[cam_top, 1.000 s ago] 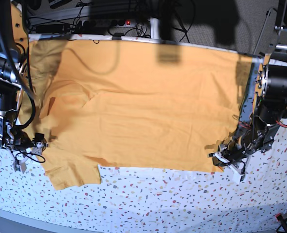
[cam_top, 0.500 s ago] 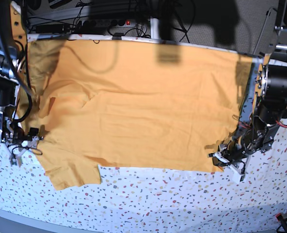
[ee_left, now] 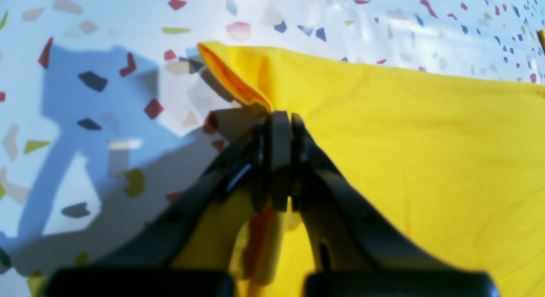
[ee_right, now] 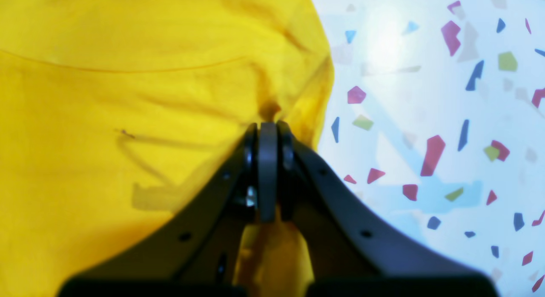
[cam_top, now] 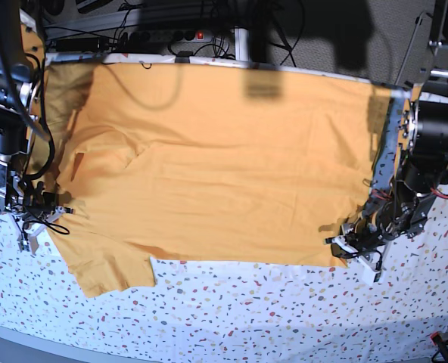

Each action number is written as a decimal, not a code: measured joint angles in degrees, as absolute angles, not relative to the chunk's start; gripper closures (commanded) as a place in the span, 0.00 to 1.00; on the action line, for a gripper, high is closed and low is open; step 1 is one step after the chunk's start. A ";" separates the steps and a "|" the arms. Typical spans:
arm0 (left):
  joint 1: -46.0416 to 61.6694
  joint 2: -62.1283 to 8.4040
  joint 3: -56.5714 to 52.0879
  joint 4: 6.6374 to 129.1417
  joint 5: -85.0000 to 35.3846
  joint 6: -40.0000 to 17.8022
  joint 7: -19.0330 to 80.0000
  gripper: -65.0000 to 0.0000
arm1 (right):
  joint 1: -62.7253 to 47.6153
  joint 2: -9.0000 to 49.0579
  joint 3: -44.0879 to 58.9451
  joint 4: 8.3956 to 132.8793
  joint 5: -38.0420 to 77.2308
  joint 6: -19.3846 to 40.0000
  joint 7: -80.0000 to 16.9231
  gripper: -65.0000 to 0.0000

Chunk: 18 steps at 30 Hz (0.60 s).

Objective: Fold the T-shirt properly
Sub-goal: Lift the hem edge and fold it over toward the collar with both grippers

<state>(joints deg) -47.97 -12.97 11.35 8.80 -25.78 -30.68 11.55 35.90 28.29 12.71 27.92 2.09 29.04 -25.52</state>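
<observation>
Task at an early stage, by my reading: T-shirt [cam_top: 224, 166] lies spread nearly flat, one layer showing, across the upper and middle part of the tablecloth [cam_top: 254, 310], no fold made yet; one sleeve juts out toward 7 o'clock in the base view. Everything still to do: first fold, sleeves in, final halving. Both claws are already on the cloth at opposite near edges. Left gripper [ee_left: 279, 118], at about 4 o'clock in the base view, has its jaws pressed together on a pinch of the shirt's corner, fabric puckered up at the tips. Right gripper [ee_right: 266, 126], at about 9 o'clock, likewise clamped tight on a gathered bit of edge near the sleeve. Both arms reach in low from the sides, wrists angled down to the table, fingers pointing mostly down at the cloth.
</observation>
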 measured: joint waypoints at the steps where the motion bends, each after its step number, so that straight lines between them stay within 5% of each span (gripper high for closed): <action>1: -47.97 -12.97 11.35 8.80 -25.76 -30.68 11.55 1.00 | 35.99 28.32 12.71 27.92 2.09 29.19 -25.56 1.00; 9: -48.12 -12.99 11.35 8.82 -25.78 -30.68 11.62 1.00 | 35.68 28.21 12.69 32.49 2.00 29.63 -31.03 1.00; 18: -47.92 -13.02 11.35 15.05 -25.69 -30.65 21.32 1.00 | 35.64 28.25 12.60 39.88 6.37 38.92 -33.41 1.00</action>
<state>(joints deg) -47.92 -13.02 11.35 15.05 -25.69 -30.65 21.32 35.64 28.25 12.60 39.88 6.37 38.92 -33.41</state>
